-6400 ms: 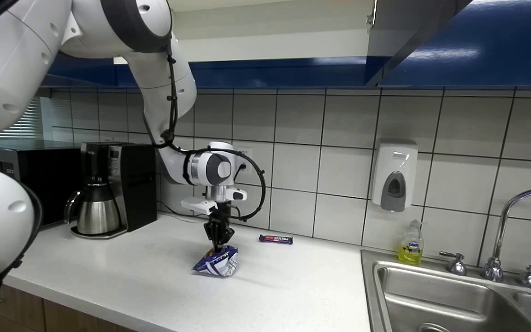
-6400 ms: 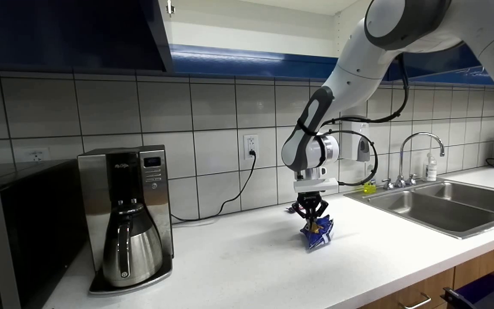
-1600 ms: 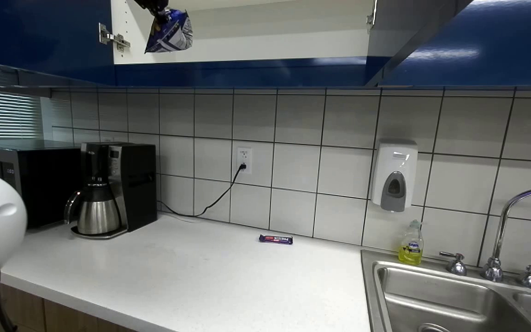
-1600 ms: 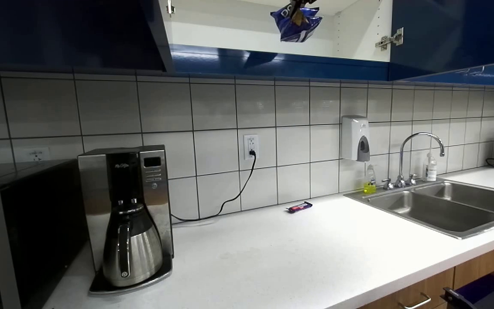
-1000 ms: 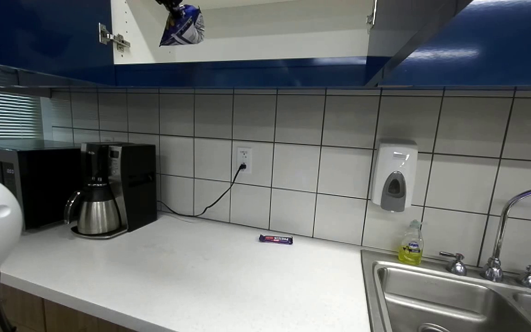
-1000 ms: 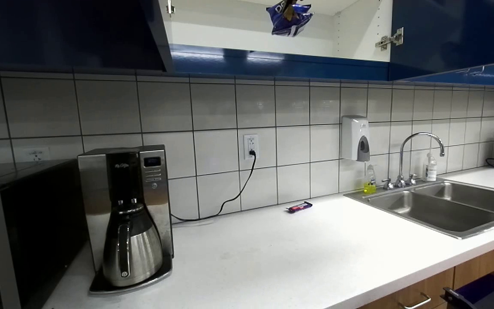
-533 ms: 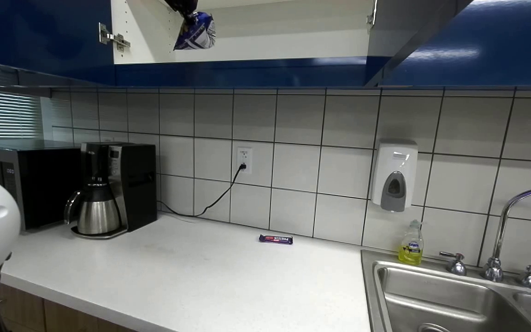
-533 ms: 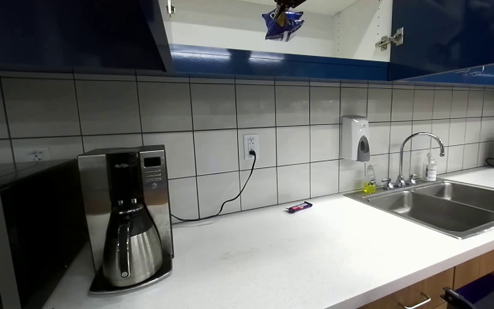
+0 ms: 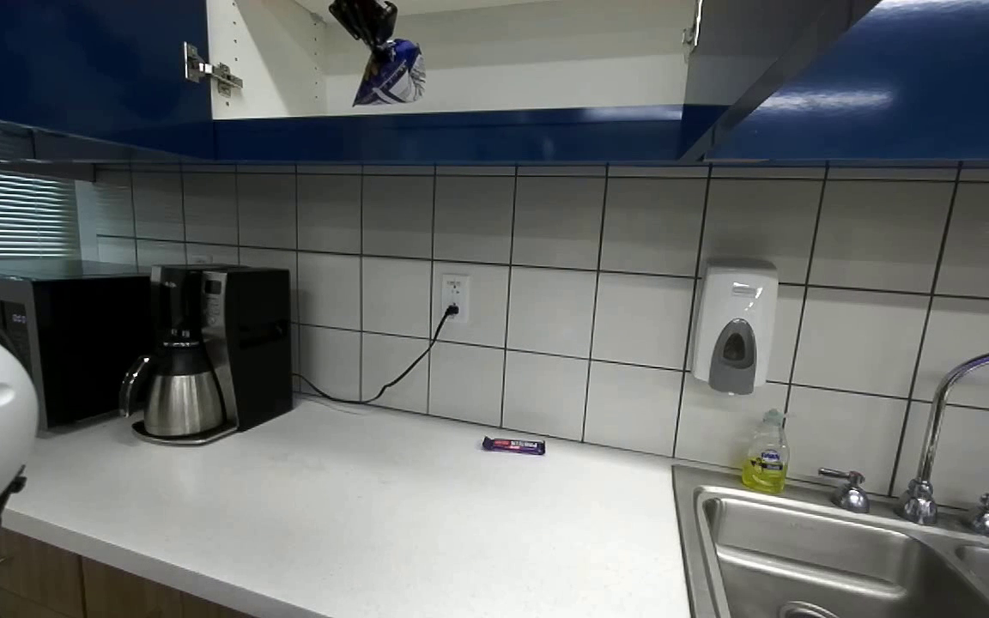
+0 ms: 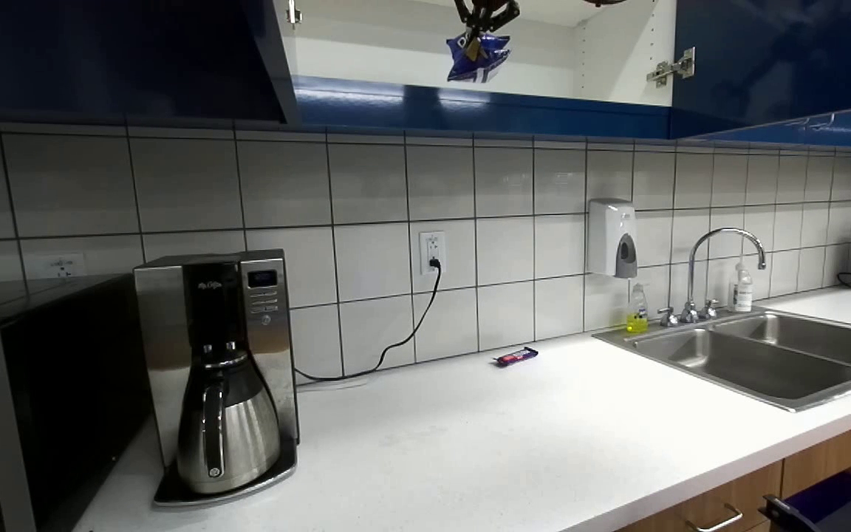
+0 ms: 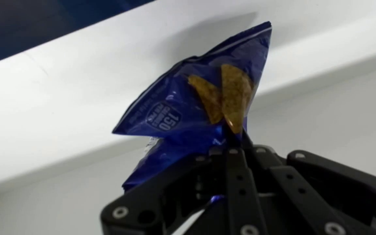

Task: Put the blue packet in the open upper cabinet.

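The blue packet, a crinkled foil pouch with white markings, hangs from my gripper in both exterior views [image 9: 391, 79] [image 10: 479, 65]. My gripper [image 10: 476, 35] points down from the top and is shut on the packet's upper part. The open upper cabinet [image 9: 546, 73] has a pale interior; the packet shows in its opening, above the blue front edge. In the wrist view the packet [image 11: 188, 101] fills the middle, with the gripper [image 11: 237, 135] pinching it. The pale cabinet floor [image 11: 60, 98] lies beyond it, with the packet's shadow on it. I cannot tell if the packet touches the floor.
Open blue doors flank the cabinet [image 9: 74, 77] [image 10: 780, 59]. Its blue front rail [image 9: 494, 135] runs below the opening. A thin dark wrapper [image 9: 513, 445] lies on the counter. A coffee maker [image 10: 219, 369], a microwave [image 10: 49, 391] and a sink [image 10: 750, 362] stand along it.
The packet was held at the counter, then lifted to the cabinet. Since then it moved right in one exterior view, left in the opposite one, and lately lower in both, looking slightly smaller.
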